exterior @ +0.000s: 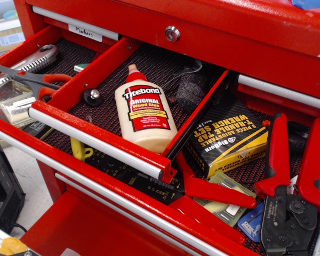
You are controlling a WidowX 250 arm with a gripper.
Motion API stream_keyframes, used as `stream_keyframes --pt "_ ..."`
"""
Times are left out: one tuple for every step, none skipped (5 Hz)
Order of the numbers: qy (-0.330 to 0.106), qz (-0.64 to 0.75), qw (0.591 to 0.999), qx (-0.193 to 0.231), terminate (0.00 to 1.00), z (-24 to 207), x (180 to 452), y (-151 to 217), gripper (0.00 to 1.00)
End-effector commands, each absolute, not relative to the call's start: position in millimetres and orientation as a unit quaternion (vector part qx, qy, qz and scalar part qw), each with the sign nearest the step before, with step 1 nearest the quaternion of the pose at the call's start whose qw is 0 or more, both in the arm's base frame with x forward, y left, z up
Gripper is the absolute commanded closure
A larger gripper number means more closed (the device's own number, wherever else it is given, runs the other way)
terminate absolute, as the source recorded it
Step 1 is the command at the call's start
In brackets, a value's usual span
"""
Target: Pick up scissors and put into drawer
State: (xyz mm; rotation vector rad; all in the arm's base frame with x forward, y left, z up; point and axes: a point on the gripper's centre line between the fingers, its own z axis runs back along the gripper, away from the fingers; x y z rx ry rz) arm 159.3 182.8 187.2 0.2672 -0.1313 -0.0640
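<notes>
The scissors (36,81) lie at the left, grey blades pointing to the left edge, orange-red loop handles resting against the outside of the drawer's left wall. The drawer (96,140) is a shallow, narrow red one with a black mesh liner and a silver bar pull along its front, and it stands pulled open in the middle of the view. The scissors are outside it, over the compartment to its left. No gripper shows in this view.
In the drawer stand a Titebond glue bottle (144,112), a black knob (93,96) and a dark fuzzy roller (192,90). A utility knife lies behind the scissors. The wider drawer below holds big red-handled pliers (296,186) and a yellow-black wrench-set box (229,138).
</notes>
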Motion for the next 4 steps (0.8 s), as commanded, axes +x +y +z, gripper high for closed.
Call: stream_keyframes --pt "-0.065 -0.032 0.988 0.133 0.00 187.2 159.3 182.8 0.00" --pt "-0.047 -0.162 0.975 0.148 0.00 186.2 158.7 202.4 0.00" --pt "-0.021 -0.286 0.953 0.102 0.00 182.9 174.4 221.8 0.00" --pt "-0.046 -0.401 0.909 0.102 0.00 165.2 216.8 241.7 0.00"
